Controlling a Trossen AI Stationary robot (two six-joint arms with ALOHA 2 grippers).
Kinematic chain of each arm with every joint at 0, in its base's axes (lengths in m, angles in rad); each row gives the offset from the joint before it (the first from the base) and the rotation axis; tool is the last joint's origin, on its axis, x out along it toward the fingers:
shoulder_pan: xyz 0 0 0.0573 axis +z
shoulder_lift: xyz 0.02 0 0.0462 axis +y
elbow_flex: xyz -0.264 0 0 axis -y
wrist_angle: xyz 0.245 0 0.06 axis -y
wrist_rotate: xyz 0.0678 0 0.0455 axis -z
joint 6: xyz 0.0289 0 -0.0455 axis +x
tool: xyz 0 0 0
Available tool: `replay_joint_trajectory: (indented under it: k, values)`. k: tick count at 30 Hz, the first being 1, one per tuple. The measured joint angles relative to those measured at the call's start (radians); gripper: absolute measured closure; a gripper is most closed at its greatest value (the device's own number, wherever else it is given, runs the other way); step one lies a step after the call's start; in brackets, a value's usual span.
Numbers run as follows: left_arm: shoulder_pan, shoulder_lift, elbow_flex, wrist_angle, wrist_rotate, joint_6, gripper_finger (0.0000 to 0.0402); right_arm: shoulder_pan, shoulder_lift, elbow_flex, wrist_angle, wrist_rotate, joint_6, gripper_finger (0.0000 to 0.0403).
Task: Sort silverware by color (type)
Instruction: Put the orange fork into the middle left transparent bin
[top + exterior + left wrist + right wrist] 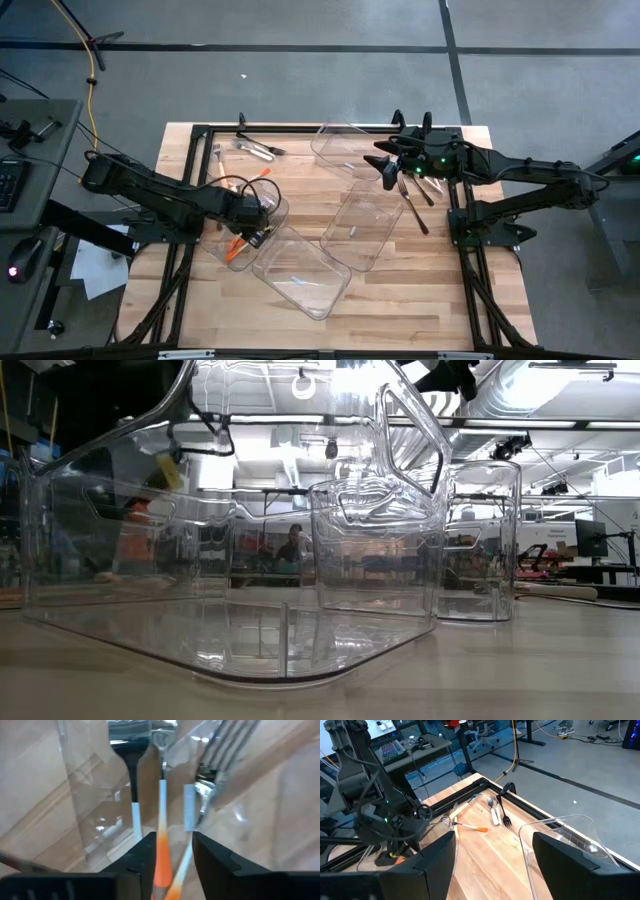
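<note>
My left gripper [258, 212] reaches down into a clear bin [243, 232] near the table's left. In the left wrist view its fingers stand open on either side of an orange-handled piece [162, 855], and a second orange handle [176, 887] lies beside it. Silver fork heads [227, 740] show beyond. My right gripper [494, 855] is open and empty. It hovers by the far bin [343, 150], near black silverware [414, 195] lying on the table. More silverware lies at the far left: white and black pieces [497, 810] and an orange-handled one [470, 826]. My left gripper has the orange handle [161, 862] running along between its open fingers, close against the inner side of one finger [145, 865]. I cannot tell whether it touches.
Two more clear bins lie mid-table [362, 226] and nearer the front [300, 270], and they fill the low view [230, 560]. A fork [217, 155] lies near the far-left corner. Black frame rails [458, 215] run along the table's sides. Bare wood shows along the near edge.
</note>
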Motion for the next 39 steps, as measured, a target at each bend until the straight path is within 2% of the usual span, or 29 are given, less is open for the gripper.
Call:
replay_joint_trajectory:
  k: [4,7,10,14,18,23,30,35,39]
  values:
    - [0.048,-0.097,0.004,-0.037,0.088,0.0,0.0249,0.0,0.0,0.0,0.0,0.0,-0.007,0.0153]
    - [0.1,-0.196,0.05,-0.127,0.11,0.001,0.0236,0.0,0.0,0.0,0.0,0.0,-0.008,0.0153]
    - [0.157,-0.303,0.122,-0.19,0.092,0.02,0.023,0.0,0.0,0.0,0.0,0.0,-0.008,0.0153]
    - [0.22,-0.424,0.232,-0.171,-0.003,0.107,0.0229,0.0,0.0,0.0,0.0,0.001,-0.008,0.0153]
    - [0.253,-0.5,0.309,-0.026,-0.095,0.278,0.0229,0.0,0.0,0.0,0.0,0.001,-0.008,0.0153]
    - [0.264,-0.537,0.326,0.305,-0.17,0.506,0.0229,0.0,0.0,0.0,0.0,0.003,-0.008,0.0153]
    - [0.263,-0.508,0.325,0.59,-0.183,0.812,0.0229,0.0,0.0,0.0,0.022,0.03,-0.008,0.0153]
    - [0.263,-0.478,0.311,0.69,-0.182,0.92,0.0229,0.0,0.0,0.0,0.041,-0.004,-0.038,0.0153]
    - [0.263,-0.466,0.235,0.805,-0.126,0.911,0.0229,0.0,0.0,0.0,0.054,-0.031,-0.078,0.0153]
